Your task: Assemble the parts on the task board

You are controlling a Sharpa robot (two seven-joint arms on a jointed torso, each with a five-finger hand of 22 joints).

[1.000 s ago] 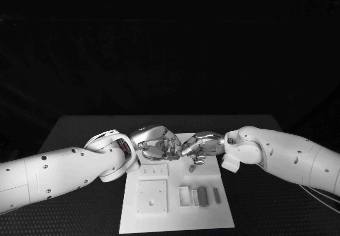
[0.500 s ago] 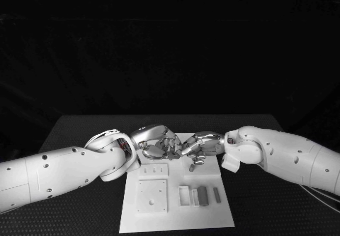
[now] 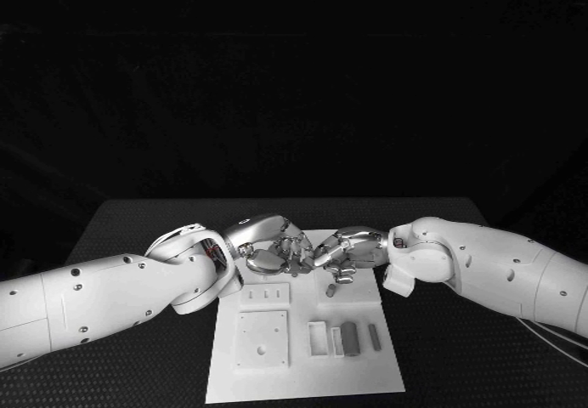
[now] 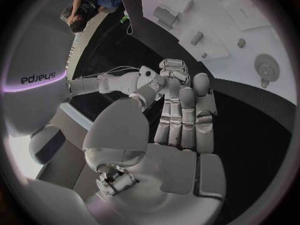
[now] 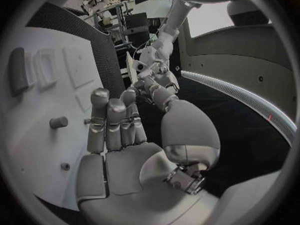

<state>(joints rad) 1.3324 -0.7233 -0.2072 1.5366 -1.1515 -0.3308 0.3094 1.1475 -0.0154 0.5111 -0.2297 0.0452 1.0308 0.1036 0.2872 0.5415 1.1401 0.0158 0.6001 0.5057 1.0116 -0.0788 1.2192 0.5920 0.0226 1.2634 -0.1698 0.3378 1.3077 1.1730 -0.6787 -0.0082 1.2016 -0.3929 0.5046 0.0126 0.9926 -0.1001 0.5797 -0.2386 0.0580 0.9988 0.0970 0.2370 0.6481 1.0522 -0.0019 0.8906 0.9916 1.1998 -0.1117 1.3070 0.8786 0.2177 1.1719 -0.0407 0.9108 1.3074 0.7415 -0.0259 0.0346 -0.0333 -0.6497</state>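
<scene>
The left hand holds nothing, fingers side by side; beyond their tips lies the task board with a small peg.

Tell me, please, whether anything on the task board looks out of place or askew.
Nothing stands out: the grey parts lie parallel on the task board, and a short peg stands below the right hand.

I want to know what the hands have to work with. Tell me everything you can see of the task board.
The task board is a flat white rectangular plate lying on the black table, its long side running away from the robot. Its near half carries a raised square block with small holes, a smaller block beyond it, and a shallow tray beside two grey bars. A short grey peg stands near the middle. The left hand and right hand hover over its far end.
</scene>
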